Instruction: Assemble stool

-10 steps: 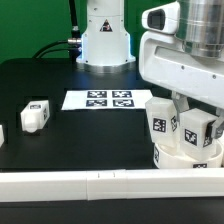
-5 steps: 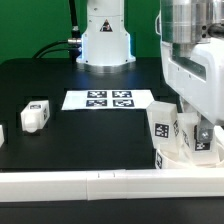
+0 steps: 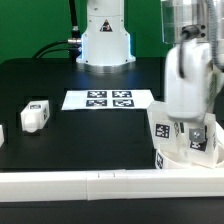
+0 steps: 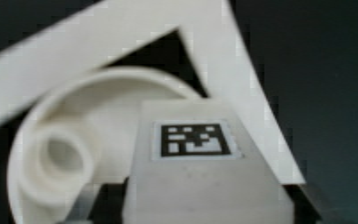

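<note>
The round white seat [image 3: 178,157] lies at the exterior view's right, against the front rail. One tagged leg [image 3: 160,123] stands upright in it. My gripper [image 3: 197,132] hangs over the seat and is shut on a second tagged leg [image 3: 198,144], held upright at the seat. In the wrist view the held leg [image 4: 202,160] fills the space between my dark fingers [image 4: 105,200], with the gripper [image 4: 202,208] closed on its sides. The seat [image 4: 69,130] and one socket show beyond it. A loose leg [image 3: 35,115] lies at the exterior view's left.
The marker board [image 3: 110,99] lies mid-table in front of the arm's base [image 3: 105,40]. A long white rail [image 3: 100,184] runs along the front edge. Another white part [image 3: 2,133] shows at the left border. White rail pieces [image 4: 87,55] meet behind the seat.
The arm has turned the gripper in place over the seat, with the leg still held. The other parts have not moved.
</note>
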Tool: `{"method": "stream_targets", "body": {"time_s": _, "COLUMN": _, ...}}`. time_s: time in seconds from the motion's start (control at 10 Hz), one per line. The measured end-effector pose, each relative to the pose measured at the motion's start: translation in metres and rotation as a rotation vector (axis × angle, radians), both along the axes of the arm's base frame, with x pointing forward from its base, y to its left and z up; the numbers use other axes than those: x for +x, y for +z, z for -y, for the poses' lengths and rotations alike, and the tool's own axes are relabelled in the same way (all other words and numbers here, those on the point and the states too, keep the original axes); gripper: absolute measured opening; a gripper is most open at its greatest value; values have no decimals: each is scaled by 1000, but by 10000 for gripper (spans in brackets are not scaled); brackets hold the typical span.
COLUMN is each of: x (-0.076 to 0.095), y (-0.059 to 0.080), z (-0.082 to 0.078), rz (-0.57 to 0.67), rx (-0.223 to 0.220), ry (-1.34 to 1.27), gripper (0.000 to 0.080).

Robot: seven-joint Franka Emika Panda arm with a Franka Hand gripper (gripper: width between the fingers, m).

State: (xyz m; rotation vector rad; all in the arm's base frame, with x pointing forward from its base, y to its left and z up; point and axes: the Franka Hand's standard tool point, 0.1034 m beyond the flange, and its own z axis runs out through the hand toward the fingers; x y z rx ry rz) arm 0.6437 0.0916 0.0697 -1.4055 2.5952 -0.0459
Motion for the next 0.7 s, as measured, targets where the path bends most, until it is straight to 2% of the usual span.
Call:
{"method": "stream_targets", "body": {"time_s": 0.3, "x": -3, "y": -1, "z": 0, "rz": 28, "rx": -10, "ry": -6, "gripper": 337}}
{"method": "stream_targets", "body": {"time_s": 0.4, "x": -3, "y": -1, "z": 0, "rz": 29, "rx": -17, "ry": 20, "gripper": 430}}
{"method": "stream_targets", "body": {"time_s": 0.5, "x": -4, "y": 0, "z": -1, "rz": 29, "rx": -20, "ry": 45, "gripper": 430}}
{"method": "stream_targets", "body": {"time_s": 0.6, "x": -5, "y": 5, "z": -8, "rz": 25, "rx": -9, "ry": 72, "gripper": 587}}
{"method": "stream_targets", "body": {"time_s": 0.7, "x": -4, "y": 14, "z": -14, "rz": 40, "rx": -8, "ry": 133, "gripper": 587}}
